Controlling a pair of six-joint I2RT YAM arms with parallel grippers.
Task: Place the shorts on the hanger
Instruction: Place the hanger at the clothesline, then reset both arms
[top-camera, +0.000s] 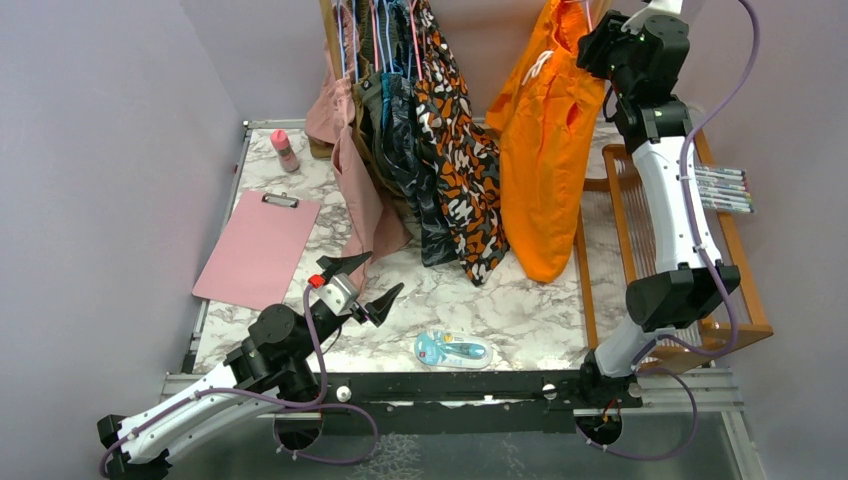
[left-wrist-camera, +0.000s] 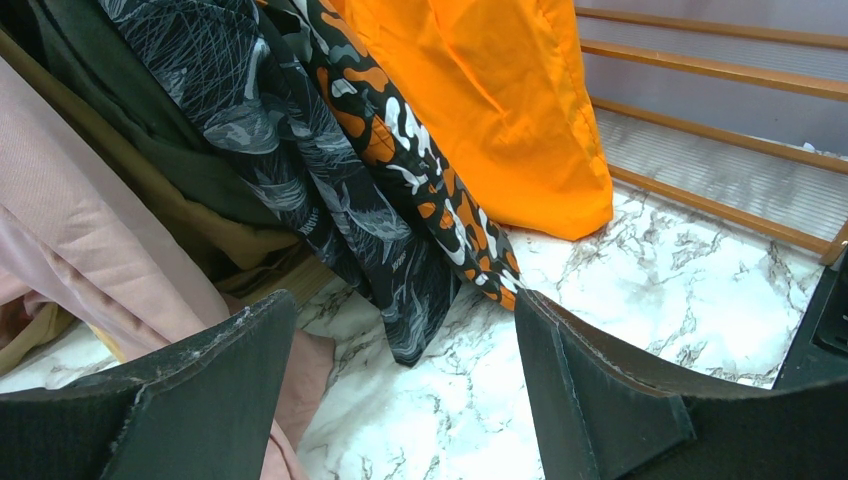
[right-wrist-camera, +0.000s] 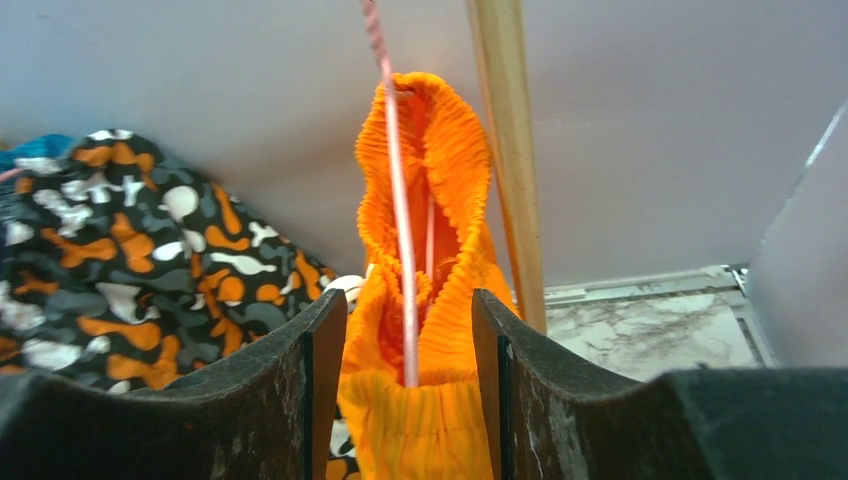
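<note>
The bright orange shorts (top-camera: 545, 150) hang at the back right of the rail, their hem just above the marble table. In the right wrist view the gathered waistband of the shorts (right-wrist-camera: 425, 200) sits over the thin pink hanger (right-wrist-camera: 400, 230), whose wire runs up through it. My right gripper (right-wrist-camera: 410, 310), held high at the shorts' top edge (top-camera: 590, 45), stands open with the waistband and wire between its fingers, not pinched. My left gripper (top-camera: 365, 285) hovers well above the table, open and empty (left-wrist-camera: 405, 310), with the shorts (left-wrist-camera: 490, 100) ahead of it.
An orange-black-white patterned garment (top-camera: 455, 170), dark garments and a dusty pink garment (top-camera: 360, 190) hang left of the shorts. A pink clipboard (top-camera: 255, 248), a small bottle (top-camera: 285, 150) and a blue packaged item (top-camera: 452, 349) lie on the table. A wooden rack (top-camera: 650, 230) and markers (top-camera: 725, 188) are at the right.
</note>
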